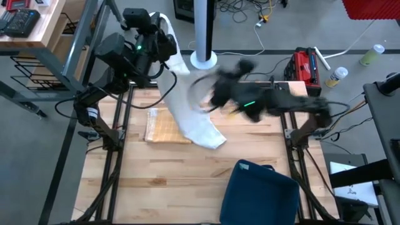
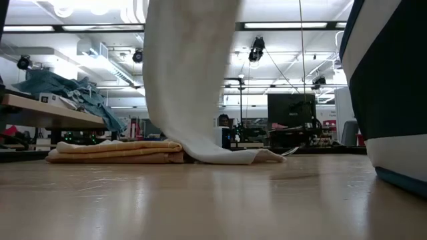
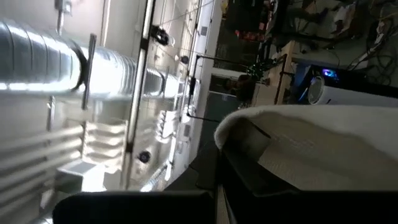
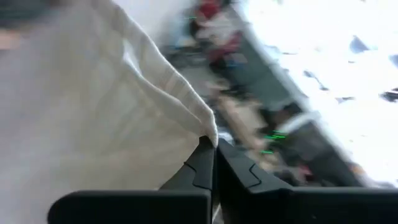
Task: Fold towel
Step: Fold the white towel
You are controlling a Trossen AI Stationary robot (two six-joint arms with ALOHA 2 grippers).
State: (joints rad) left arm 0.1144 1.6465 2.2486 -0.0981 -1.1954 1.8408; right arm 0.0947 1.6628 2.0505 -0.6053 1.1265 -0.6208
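Folded tan cloth (image 1: 164, 127), blue bin (image 1: 259, 194)

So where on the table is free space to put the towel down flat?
Bare wood lies along the table's near left, between the folded yellow towel and the blue bin. The far middle is crowded: the white towel hangs there.

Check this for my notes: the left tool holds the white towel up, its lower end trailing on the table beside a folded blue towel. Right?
One slip: the folded towel beside it is yellow, not blue, as the low view shows. The rest holds: the left tool holds the white towel up, its lower end trailing on the table.
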